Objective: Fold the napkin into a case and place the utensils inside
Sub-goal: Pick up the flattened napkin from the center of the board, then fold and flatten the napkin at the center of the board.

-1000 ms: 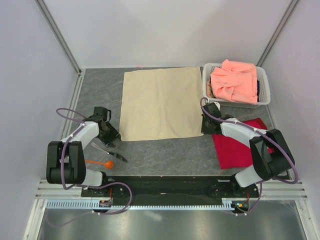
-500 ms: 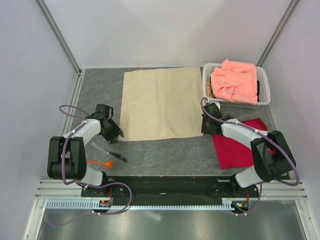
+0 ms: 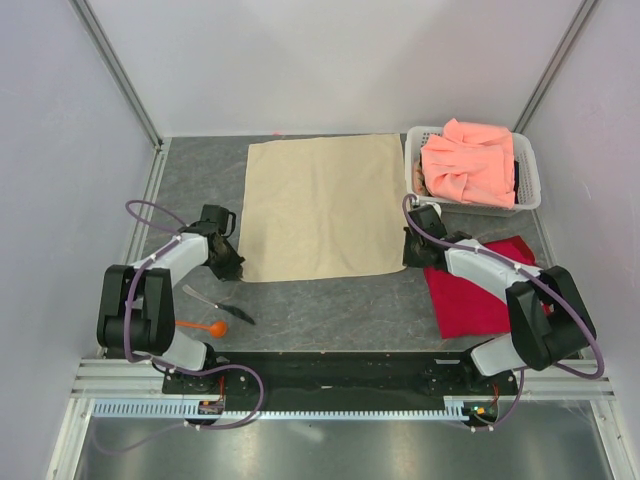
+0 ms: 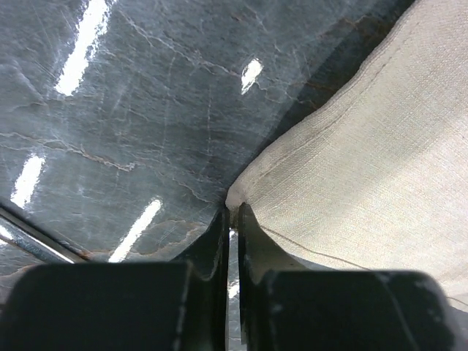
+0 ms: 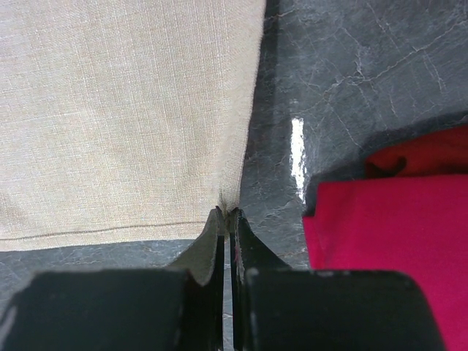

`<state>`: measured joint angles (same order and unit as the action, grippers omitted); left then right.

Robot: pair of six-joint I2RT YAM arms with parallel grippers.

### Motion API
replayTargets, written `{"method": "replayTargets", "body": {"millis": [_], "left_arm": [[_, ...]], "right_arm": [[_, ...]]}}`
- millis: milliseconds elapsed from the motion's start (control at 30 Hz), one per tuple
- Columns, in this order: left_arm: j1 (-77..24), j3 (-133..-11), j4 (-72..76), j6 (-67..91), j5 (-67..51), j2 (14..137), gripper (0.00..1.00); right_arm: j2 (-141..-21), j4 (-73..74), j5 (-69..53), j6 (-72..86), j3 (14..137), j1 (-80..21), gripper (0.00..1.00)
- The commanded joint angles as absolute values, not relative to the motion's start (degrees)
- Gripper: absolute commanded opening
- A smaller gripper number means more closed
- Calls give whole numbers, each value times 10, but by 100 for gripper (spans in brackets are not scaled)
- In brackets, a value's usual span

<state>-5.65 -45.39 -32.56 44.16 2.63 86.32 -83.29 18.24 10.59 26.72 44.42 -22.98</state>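
The beige napkin (image 3: 320, 205) lies flat and unfolded in the middle of the dark table. My left gripper (image 3: 236, 267) is at its near left corner. In the left wrist view the left gripper (image 4: 232, 210) is shut on that corner of the napkin (image 4: 365, 161). At the near right corner my right gripper (image 3: 407, 259) pinches the cloth. The right wrist view shows the right gripper (image 5: 229, 213) shut, with the napkin (image 5: 124, 110) bunching at its tips. The orange spoon (image 3: 203, 325) and the thin dark utensil (image 3: 220, 306) lie on the table near my left arm's base.
A white basket (image 3: 411, 165) holding a salmon-pink cloth (image 3: 468, 162) stands at the back right, close to the napkin's far right corner. A bright red cloth (image 3: 478, 295) lies under my right arm and shows in the right wrist view, red cloth (image 5: 395, 219).
My left gripper has slid right to the napkin's near left corner and closed on it. The right arm and the napkin have stayed in place.
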Motion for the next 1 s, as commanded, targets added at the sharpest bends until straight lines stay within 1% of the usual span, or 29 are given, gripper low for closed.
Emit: {"method": "replayTargets", "body": {"millis": [0,133,200,267,300,333,433,500,533,633,700,800,867,967], "left_arm": [[-60,-455,-305,437,53,852,2],[-60,-471,-327,423,51,771,2],[-60,-483,-340,412,54,699,2],[-60,-508,-354,405,53,649,2],[-60,-518,-356,402,44,595,2],[-60,-542,-358,399,40,572,2],[-60,-605,-358,387,16,480,2],[-60,-660,-358,385,14,426,2],[-60,-680,-358,382,16,411,2],[-60,-762,-357,374,29,361,2],[-60,-819,-348,367,35,344,2],[-60,-888,-348,359,40,350,2],[-61,-916,-342,366,40,373,2],[-61,-911,-329,377,58,412,2]], "right_arm": [[-817,166,102,247,445,-228,0],[-799,167,86,222,458,-228,0],[-783,168,66,209,470,-227,0],[-745,178,49,206,493,-228,0],[-727,179,39,203,501,-229,0],[-689,180,21,201,509,-229,0],[-612,193,1,195,555,-231,0],[-582,206,-19,189,611,-232,0],[-557,220,-35,180,653,-232,0],[-509,233,-73,169,729,-234,0],[-477,230,-84,169,760,-235,0],[-461,222,-81,185,813,-235,0],[-466,215,-70,200,839,-234,0],[-495,200,-54,222,849,-235,0]]}}
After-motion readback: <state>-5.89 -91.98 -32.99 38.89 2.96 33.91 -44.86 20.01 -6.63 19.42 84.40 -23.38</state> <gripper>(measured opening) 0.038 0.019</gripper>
